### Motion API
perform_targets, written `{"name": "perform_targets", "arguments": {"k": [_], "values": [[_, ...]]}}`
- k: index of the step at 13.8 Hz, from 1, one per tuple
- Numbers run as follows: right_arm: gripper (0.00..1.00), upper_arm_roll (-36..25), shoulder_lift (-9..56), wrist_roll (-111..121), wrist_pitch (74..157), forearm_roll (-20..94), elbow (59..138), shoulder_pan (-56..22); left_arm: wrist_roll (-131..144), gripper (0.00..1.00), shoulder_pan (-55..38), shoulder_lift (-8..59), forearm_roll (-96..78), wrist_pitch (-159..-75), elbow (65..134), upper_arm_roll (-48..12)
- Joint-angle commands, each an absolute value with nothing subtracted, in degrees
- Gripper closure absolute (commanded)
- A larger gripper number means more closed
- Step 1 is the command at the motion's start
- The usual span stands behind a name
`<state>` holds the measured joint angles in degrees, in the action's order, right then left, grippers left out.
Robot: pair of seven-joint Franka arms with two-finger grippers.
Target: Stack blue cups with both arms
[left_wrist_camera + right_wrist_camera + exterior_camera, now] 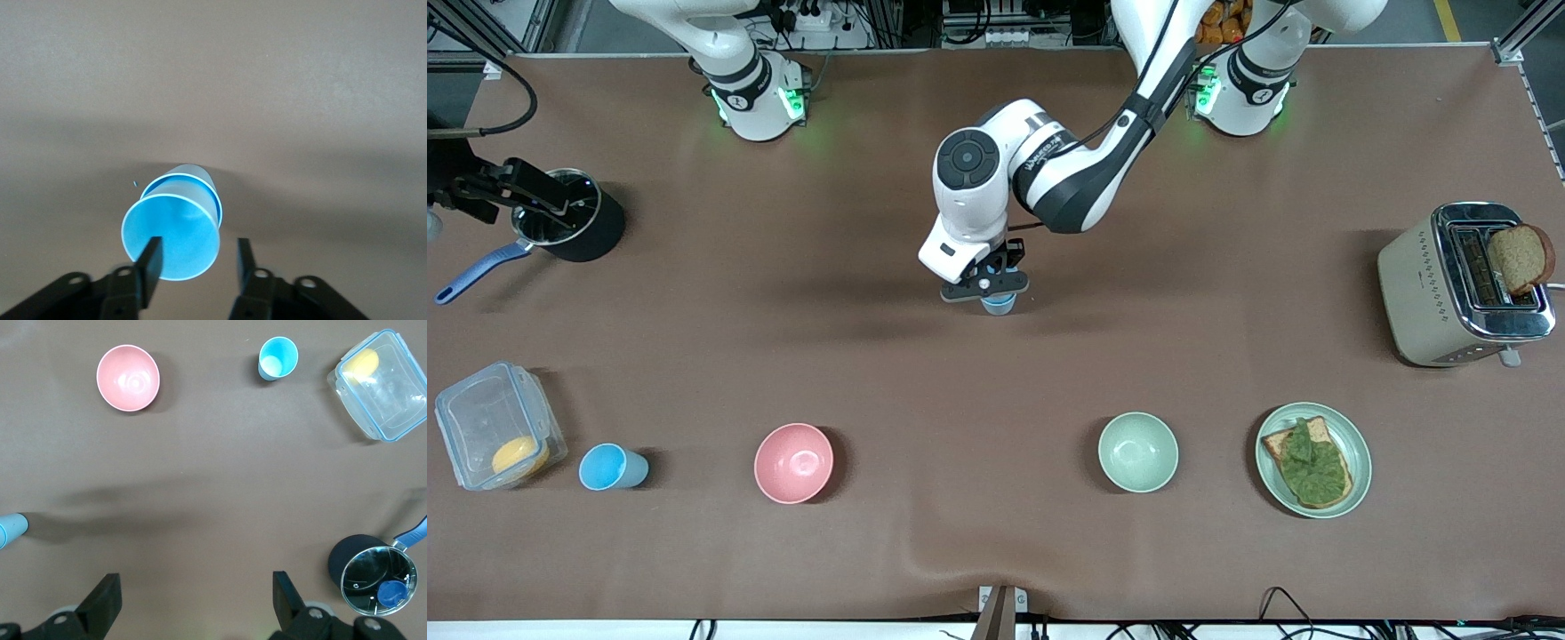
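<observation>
Pink bowl (793, 462), green bowl (1137, 452) nearest. Brown counter (996, 373). Left gripper (198, 257) fingers part-open astride stacked blue cups (175, 229); right gripper (193, 597) wide open, empty, waiting.

Front cam: high, looks down across whole table (996, 533), bases at frame top. Left wrist cam: close, straight down on stacked blue cups (175, 227), frame centre. Right wrist cam: higher, wide; shares pink bowl (128, 377), upper left, w/ front cam.
</observation>
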<state>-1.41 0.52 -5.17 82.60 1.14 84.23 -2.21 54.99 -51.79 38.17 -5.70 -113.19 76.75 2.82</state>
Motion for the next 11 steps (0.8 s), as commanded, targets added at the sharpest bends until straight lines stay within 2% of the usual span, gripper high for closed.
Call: {"name": "perform_targets", "arguments": {"k": [1, 4, 11], "values": [[0.0, -0.7, 1.2, -4.6, 81.7, 1.5, 82.7, -1.0, 55.5, 0.0, -52.2, 37.5, -4.6, -112.9, 75.5, 4.0], [0.0, -0.7, 1.2, -4.5, 81.7, 1.5, 82.7, -0.9, 52.2, 0.0, -48.8, 32.7, -4.4, -110.0, 76.8, 4.1], [0.0, -0.7, 1.2, -4.5, 81.7, 1.5, 82.7, -0.9, 47.7, 0.0, -37.6, 18.5, -3.7, -94.8, 80.7, 4.1]]}}
